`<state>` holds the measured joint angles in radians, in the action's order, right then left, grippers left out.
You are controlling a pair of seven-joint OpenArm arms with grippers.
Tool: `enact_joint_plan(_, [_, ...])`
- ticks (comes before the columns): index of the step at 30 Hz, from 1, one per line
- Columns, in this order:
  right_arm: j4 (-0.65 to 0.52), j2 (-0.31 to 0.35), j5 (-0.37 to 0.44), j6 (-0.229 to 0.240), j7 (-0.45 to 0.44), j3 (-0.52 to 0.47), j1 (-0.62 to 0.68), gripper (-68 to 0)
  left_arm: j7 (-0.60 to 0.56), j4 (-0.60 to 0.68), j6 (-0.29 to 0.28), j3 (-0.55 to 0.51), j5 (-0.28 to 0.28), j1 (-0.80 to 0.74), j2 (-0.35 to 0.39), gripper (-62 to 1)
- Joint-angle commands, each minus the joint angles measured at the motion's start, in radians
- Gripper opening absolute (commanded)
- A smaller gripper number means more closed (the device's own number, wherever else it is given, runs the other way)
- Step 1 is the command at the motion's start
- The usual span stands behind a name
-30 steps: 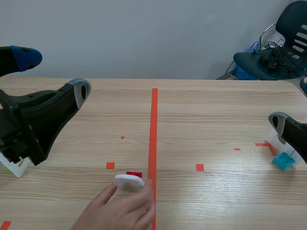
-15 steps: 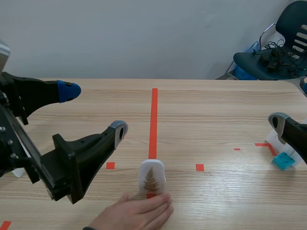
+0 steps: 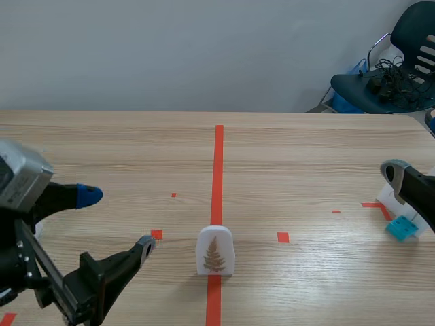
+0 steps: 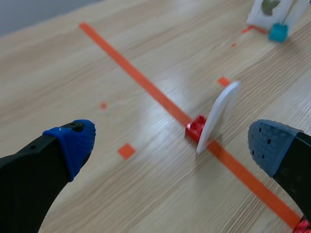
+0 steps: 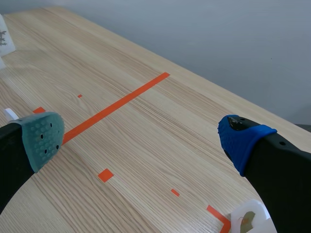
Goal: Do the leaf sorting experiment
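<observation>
Withdrawn since the earlier frames: the person's hand from the near edge, leaving the card standing alone. Lowered and brought closer to the card: the left arm.

Left hand (image 3: 117, 219): fingers spread wide and holding nothing, one blue pad and one grey, aimed toward the card.

White arch-topped card printed with a brown fern leaf (image 3: 215, 250), apparently plastic: upright on the orange-red tape centre line (image 3: 219, 163), ahead of the left hand and not touching it. It sits in a small red brick base (image 4: 196, 128). Judged light, thin, stiff and smooth-faced, and top-heavy on so small a foot, so likely to tip if nudged. Best taken with the pads on its two flat faces, low, near the base.

Pale wooden surface (image 3: 306, 156): carries everything listed.

Right hand (image 5: 143, 140): spread, empty, well apart at the right side, beside a white card on a blue brick (image 3: 401, 228).
</observation>
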<state>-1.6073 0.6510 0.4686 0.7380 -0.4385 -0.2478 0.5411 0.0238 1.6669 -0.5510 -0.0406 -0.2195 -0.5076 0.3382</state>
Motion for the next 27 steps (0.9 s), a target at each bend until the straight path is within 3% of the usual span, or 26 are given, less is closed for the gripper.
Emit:
enact_joint_plan(1, [-0.002, 0.005, 0.014, 0.008, -0.011, -0.016, -0.015, 0.4, -0.039, -0.037, -0.016, 0.019, -0.014, 0.036, 0.001, 1.4])
enact_joint_plan(4, [-0.002, 0.005, 0.014, 0.008, -0.011, -0.016, -0.015, 0.4, -0.093, -0.135, -0.047, 0.062, 0.024, 0.09, 0.001, 1.4])
enact_joint_plan(8, [-0.002, 0.005, 0.014, 0.008, -0.011, -0.016, -0.015, 0.4, -0.167, -0.235, -0.047, 0.155, 0.117, 0.163, 0.0, 1.4])
enact_joint_plan(14, [-0.002, 0.005, 0.014, 0.008, -0.011, -0.016, -0.015, 0.4, -0.223, -0.362, -0.026, 0.282, 0.203, 0.274, -0.026, 1.4])
enact_joint_plan(17, [-0.002, 0.005, 0.014, 0.008, -0.011, -0.016, -0.015, 0.4, -0.254, -0.43, 0.012, 0.333, 0.218, 0.323, -0.049, 1.4])
enact_joint_plan(20, [-0.002, 0.005, 0.014, 0.008, -0.011, -0.016, -0.015, 0.4, -0.268, -0.494, 0.016, 0.375, 0.252, 0.37, -0.075, 1.4])
enact_joint_plan(25, [-0.002, 0.005, 0.014, 0.008, -0.011, -0.016, -0.015, 0.4, -0.286, -0.554, 0.021, 0.429, 0.254, 0.417, -0.099, 1.4])
enact_joint_plan(27, [-0.002, 0.005, 0.014, 0.008, -0.011, -0.016, -0.015, 0.4, -0.297, -0.557, 0.045, 0.439, 0.254, 0.42, -0.106, -3.4])
